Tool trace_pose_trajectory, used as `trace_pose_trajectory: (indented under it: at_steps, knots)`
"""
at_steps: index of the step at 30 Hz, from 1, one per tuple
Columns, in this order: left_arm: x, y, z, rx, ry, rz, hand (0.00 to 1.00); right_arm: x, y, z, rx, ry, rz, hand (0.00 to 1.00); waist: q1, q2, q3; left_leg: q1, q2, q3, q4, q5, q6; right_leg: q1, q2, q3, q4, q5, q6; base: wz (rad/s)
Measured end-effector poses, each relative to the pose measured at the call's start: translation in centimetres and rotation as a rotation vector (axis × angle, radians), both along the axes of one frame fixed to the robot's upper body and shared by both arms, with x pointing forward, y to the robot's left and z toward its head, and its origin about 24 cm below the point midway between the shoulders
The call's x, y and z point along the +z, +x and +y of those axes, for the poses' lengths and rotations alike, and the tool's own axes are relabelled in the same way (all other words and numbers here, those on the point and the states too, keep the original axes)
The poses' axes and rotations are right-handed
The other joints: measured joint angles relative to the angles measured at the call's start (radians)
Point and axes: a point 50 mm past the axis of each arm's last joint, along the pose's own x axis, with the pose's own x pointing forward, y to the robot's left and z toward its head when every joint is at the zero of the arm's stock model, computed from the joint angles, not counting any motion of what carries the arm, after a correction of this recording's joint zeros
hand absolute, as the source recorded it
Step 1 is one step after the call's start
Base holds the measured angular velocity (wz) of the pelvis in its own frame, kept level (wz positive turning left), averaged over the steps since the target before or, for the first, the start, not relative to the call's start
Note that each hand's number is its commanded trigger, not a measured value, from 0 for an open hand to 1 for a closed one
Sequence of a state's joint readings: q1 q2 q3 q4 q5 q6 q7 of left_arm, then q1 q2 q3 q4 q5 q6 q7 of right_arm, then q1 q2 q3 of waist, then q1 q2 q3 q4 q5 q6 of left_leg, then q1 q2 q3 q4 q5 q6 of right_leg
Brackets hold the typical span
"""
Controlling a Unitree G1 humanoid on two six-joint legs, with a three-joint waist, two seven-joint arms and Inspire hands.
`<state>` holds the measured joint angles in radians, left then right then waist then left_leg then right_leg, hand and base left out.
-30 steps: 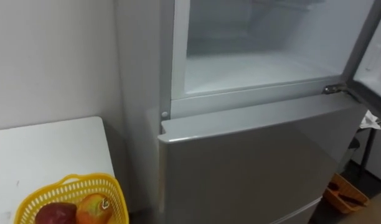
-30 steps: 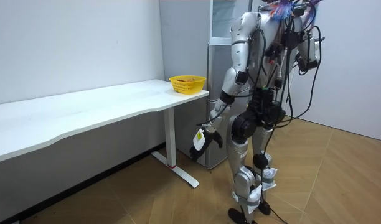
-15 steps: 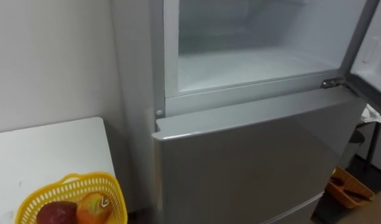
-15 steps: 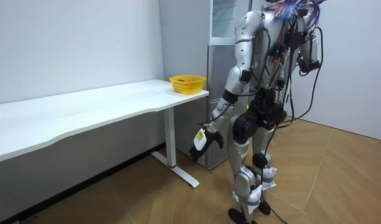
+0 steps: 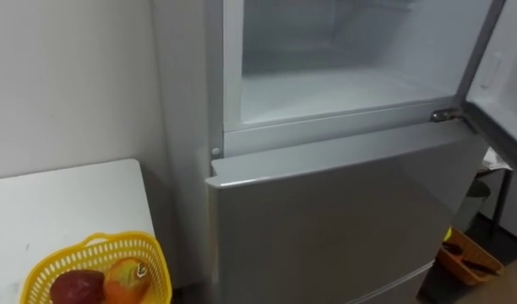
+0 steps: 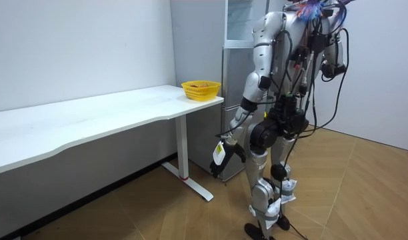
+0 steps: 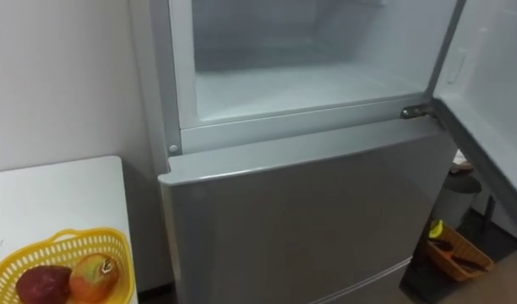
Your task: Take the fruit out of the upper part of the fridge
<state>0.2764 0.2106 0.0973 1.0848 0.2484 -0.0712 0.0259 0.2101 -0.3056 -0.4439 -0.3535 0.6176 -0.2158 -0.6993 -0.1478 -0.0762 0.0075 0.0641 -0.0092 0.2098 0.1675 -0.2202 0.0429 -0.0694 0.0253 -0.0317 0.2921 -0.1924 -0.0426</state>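
The fridge (image 5: 326, 219) stands straight ahead with its upper compartment (image 5: 343, 84) open; the white inside shows a bare shelf floor and no item. Its upper door (image 7: 487, 84) is swung out to the right, and the lower door is closed. In the room view I stand close in front of the fridge (image 6: 234, 80). My left hand (image 6: 222, 152) hangs low by my thigh with relaxed fingers and nothing in it. My right hand (image 6: 332, 59) is hidden behind my body in the room view.
A yellow basket (image 5: 98, 251) with a dark red fruit (image 5: 75, 287) and an orange-yellow fruit (image 5: 127, 279) sits on the white table (image 5: 64, 203) at my left, beside the fridge. An orange crate (image 5: 470, 257) lies on the floor at the lower right.
The eye view has shifted slightly, so the camera moved. In the room view my hanging left hand has swung a little lower and closer to my leg.
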Motion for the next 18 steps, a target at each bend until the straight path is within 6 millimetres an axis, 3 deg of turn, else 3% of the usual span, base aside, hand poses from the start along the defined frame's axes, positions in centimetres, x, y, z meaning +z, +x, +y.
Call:
trace_pose_trajectory:
  at_steps: [10,14,18]
  knots:
    - [-0.1,0.1,-0.2,-0.068,0.003,0.024,0.00,3.8,1.7,1.6,0.108,-0.189,-0.119,0.00,0.025,0.003,-0.0049,0.002,0.003,-0.023,0.001,0.001,-0.002,0.022,0.004,-0.011,-0.025,0.006,-0.001,0.07]
    - [-0.1,0.2,-0.1,-0.069,0.008,0.021,0.00,4.4,2.1,2.0,0.139,-0.247,-0.122,0.00,0.043,-0.003,-0.0087,0.011,0.006,-0.033,0.001,0.001,-0.002,0.047,0.000,-0.028,-0.053,0.011,-0.003,0.11]
    - [-0.1,0.1,-0.1,-0.068,0.020,0.033,0.00,5.0,2.6,2.4,0.171,-0.265,-0.150,0.00,0.051,-0.019,-0.0055,0.015,0.011,-0.050,0.001,0.001,-0.003,0.068,-0.005,-0.054,-0.073,0.012,-0.002,0.17]
